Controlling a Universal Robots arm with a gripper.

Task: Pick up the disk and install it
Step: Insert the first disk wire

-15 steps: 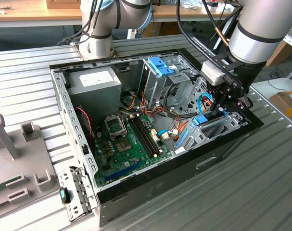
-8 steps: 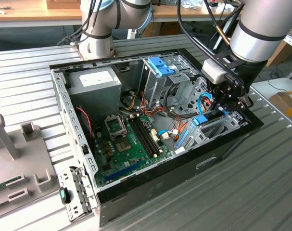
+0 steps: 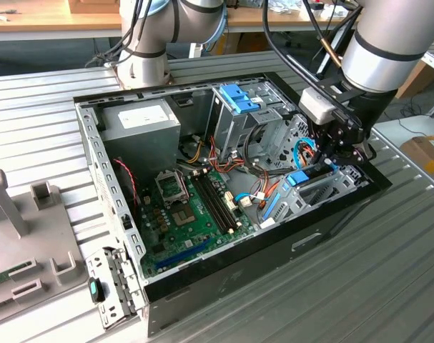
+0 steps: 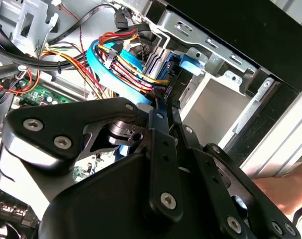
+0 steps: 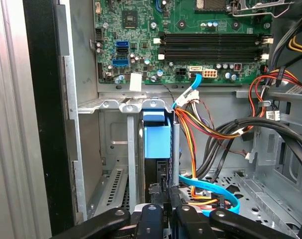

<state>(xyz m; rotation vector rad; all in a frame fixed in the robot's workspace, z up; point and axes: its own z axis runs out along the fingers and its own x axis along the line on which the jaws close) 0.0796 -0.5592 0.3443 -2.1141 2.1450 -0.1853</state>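
Blue rails mark the disk (image 3: 300,187) in the exterior view: it stands on edge in the drive bay at the corner of the open computer case (image 3: 202,275) toward the exterior view's right, its long axis running along the case's near wall, its blue end tab toward the motherboard (image 3: 191,207). The gripper (image 3: 338,153) hangs directly over the end away from that tab. The case lies on a ribbed metal table (image 3: 359,286); a tall silver cage (image 3: 238,114) with blue clips rises behind the bay, and wooden benches (image 3: 31,14) line the room's far side.

In the second wrist view, the gripper's black fingers (image 4: 160,149) come together on a thin dark edge of the disk (image 4: 166,92); the jaws look closed on it. A blue cable (image 4: 103,67) and coloured wires curve beside them.

In the first wrist view, the disk (image 5: 156,142) sits upright in a narrow slot between grey metal walls, its blue tab pointing at the motherboard (image 5: 180,40), its long axis leading from the fingers (image 5: 153,214) straight toward the board. The fingers clamp its near end.
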